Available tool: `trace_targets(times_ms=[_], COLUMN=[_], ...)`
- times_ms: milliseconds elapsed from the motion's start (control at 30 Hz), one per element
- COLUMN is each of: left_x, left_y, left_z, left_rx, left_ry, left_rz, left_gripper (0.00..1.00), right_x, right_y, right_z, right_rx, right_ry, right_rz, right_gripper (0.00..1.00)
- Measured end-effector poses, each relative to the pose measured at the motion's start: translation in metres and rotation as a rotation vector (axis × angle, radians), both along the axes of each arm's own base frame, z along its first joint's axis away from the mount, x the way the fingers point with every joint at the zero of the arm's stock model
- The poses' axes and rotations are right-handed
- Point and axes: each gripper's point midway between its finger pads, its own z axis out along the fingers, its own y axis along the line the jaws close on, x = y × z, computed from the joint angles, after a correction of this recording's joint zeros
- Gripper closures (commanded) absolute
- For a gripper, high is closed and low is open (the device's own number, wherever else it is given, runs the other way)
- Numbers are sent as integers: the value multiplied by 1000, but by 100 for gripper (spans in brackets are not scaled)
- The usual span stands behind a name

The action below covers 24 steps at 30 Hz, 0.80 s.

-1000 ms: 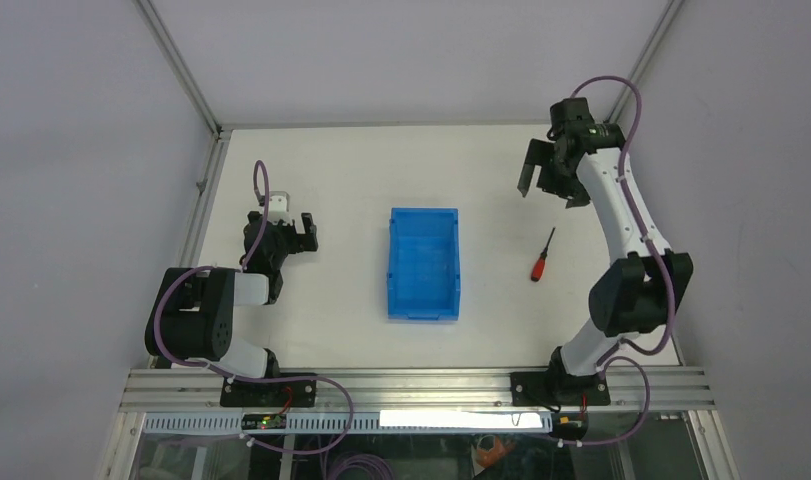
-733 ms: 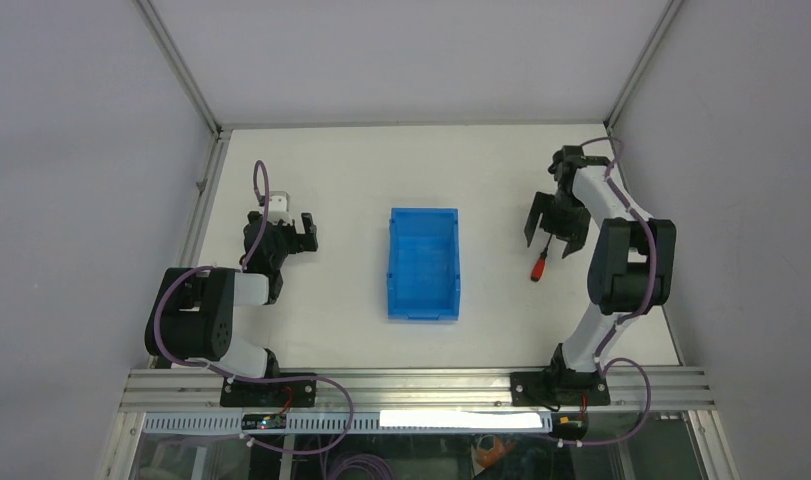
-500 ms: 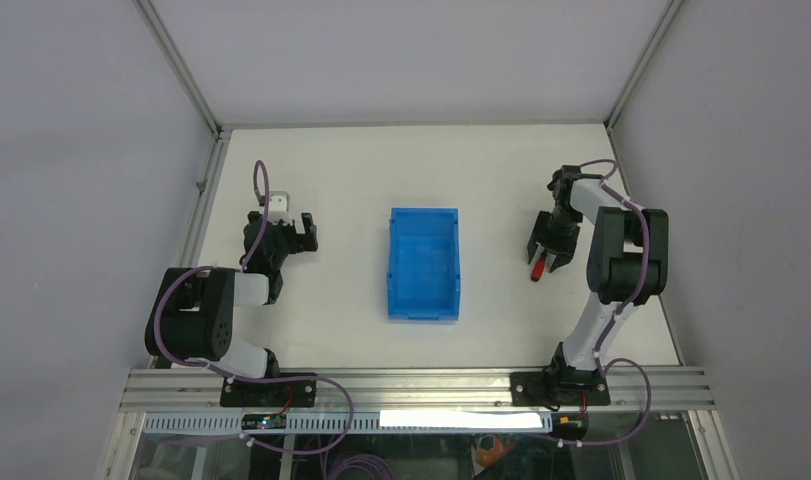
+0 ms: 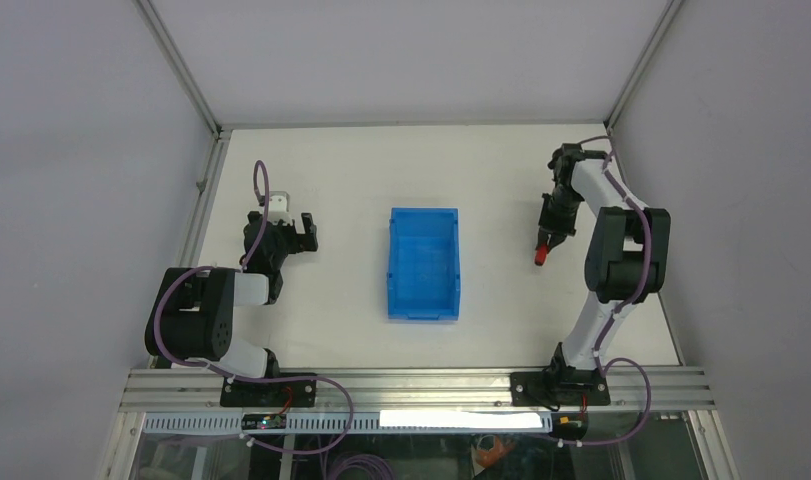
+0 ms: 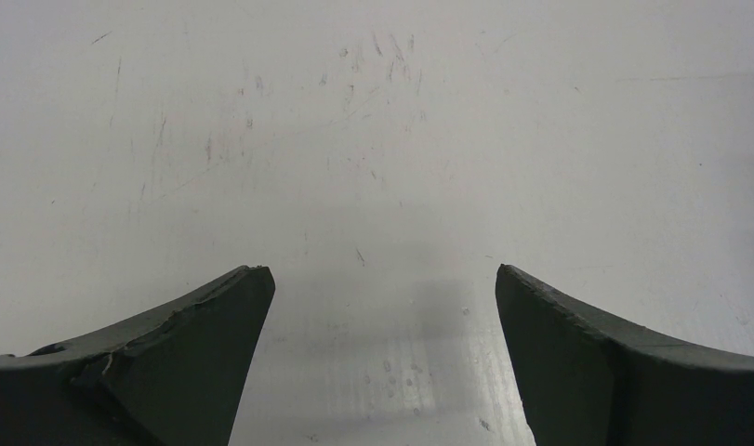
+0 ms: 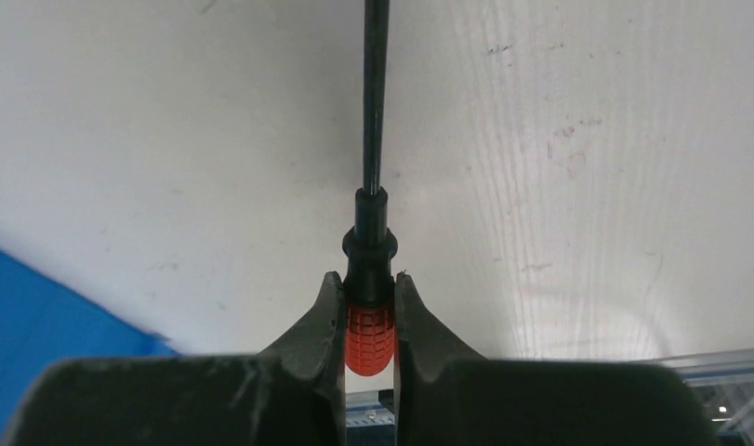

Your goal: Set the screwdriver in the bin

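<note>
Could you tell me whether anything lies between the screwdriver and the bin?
Nothing visible does: only bare table separates the screwdriver, gripped by the right end effector, from the bin.

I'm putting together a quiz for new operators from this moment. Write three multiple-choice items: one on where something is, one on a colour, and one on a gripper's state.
1. Where is the screwdriver relative to the bin?
A. inside it
B. outside it, to its right
C. outside it, to its left

2. What colour is the screwdriver's handle?
A. red
B. yellow
C. green

3. What is the state of the right gripper?
A. wide open above the bin
B. shut on the screwdriver's handle
C. out of every view

Answers:
1 B: the top view shows it beyond the bin's right wall.
2 A: red shows between the fingers in the right wrist view.
3 B: the fingers press on both sides of the handle.
</note>
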Motion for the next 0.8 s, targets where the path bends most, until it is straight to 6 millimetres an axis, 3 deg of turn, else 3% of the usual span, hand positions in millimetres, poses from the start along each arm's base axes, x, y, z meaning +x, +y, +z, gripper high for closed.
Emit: trace_targets(times_ms=[167,333,400,500,667,800], left_x=[0,0,0,0,0,0], left_y=[0,0,0,0,0,0], left_z=[0,0,0,0,0,0], left_rx=[0,0,0,0,0,0], left_ry=[0,0,0,0,0,0], left_rz=[0,0,0,0,0,0], left_gripper=[1,1,1,1,1,1], right_x=[4,-11,-18,-30,-43,-53], right_y=[9,29,37,45,65,119], right_z=[55,104,116,129,134,134], right_rx=[-35,-82,-87,-96,-119,-105], right_ry=[-37,-61,-74,-87,-88,-140], right_rz=[44,104,121,132,159,271], right_gripper=[100,100,100,100,100,100])
